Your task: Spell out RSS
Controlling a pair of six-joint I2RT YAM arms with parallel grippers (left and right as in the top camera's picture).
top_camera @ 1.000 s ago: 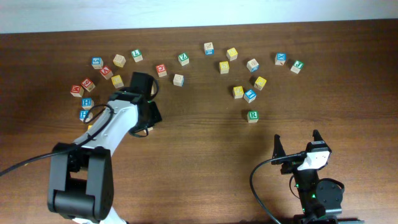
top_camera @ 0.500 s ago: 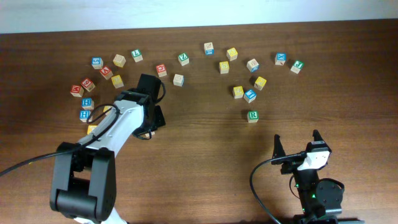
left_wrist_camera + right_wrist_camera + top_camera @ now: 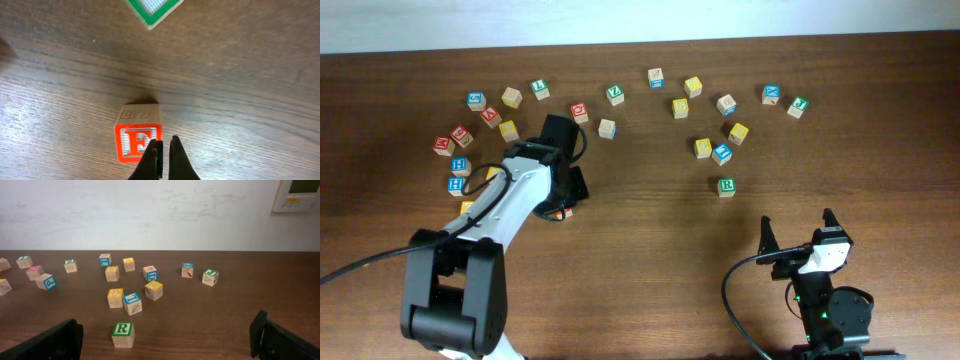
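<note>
Worktop (image 3: 640, 260): dark brown wood grain, with lettered cubes scattered across its far half. Room: white wall (image 3: 150, 215) behind; beige wall panel (image 3: 299, 194) at upper right, seen from the right wrist only.

Left arm (image 3: 515, 195): reaches in from the near edge. Left jaws: pressed together, pinching nothing; tips at the lower right corner of a red E cube (image 3: 138, 141), contact unclear. Beyond the tips is a green-bordered cube (image 3: 152, 9), cut by the frame edge, letter unseen. Overhead shows the E cube only as a red speck beside the arm; the left wrist view alone reads its letter.

R cube (image 3: 726, 186): green face, white letter, ahead of the right jaws, left of their midline, well apart. Just beyond it are a yellow cube (image 3: 703, 147), a blue cube (image 3: 722, 153) and a second yellow cube (image 3: 738, 132); letters unreadable.

Right jaws: spread wide, empty.
</note>
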